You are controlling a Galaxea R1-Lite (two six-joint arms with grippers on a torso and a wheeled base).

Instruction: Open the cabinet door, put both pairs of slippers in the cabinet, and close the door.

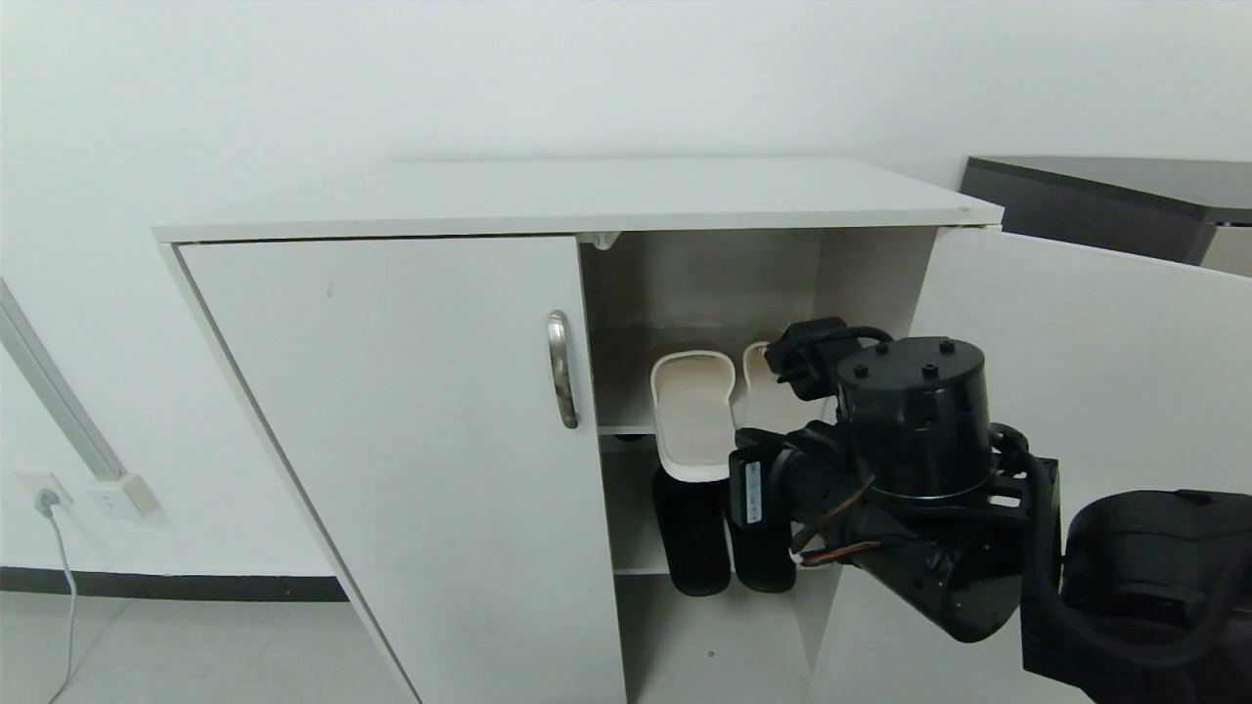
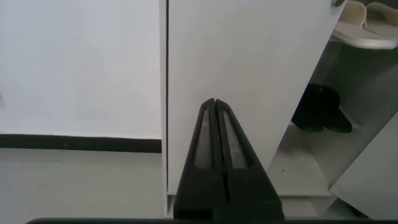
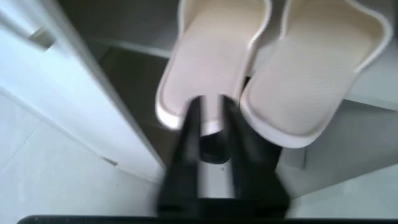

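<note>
Cream slippers (image 1: 693, 416) sit shelved in the cabinet (image 1: 587, 196) at twelve o'clock above the black slippers (image 1: 693, 536), both stowed so the open door (image 1: 1095, 352) can shut; right gripper (image 3: 211, 107), at their three o'clock, seems closed on a cream one; left gripper (image 2: 214, 104) clenched empty.

- White wall (image 1: 626, 68): plain, running across the far side of the scene.
- Dark grey tabletop (image 1: 1115, 191): showing at the far right, standing against the wall, its front edge darker than its top.
- White trunking strip (image 1: 49, 386): running slantwise down the wall at the far left.
- White box (image 1: 122, 497): sitting at the lower end of the trunking strip.
- Wall socket (image 1: 41, 489): sitting just left of the box, carrying a plug.
- White cable (image 1: 67, 596): hanging from the plug down toward the floor.
- Black skirting band (image 1: 176, 585): lining the foot of the wall on the left.
- Pale grey floor (image 1: 196, 650): lying nearest, meeting the skirting band.
</note>
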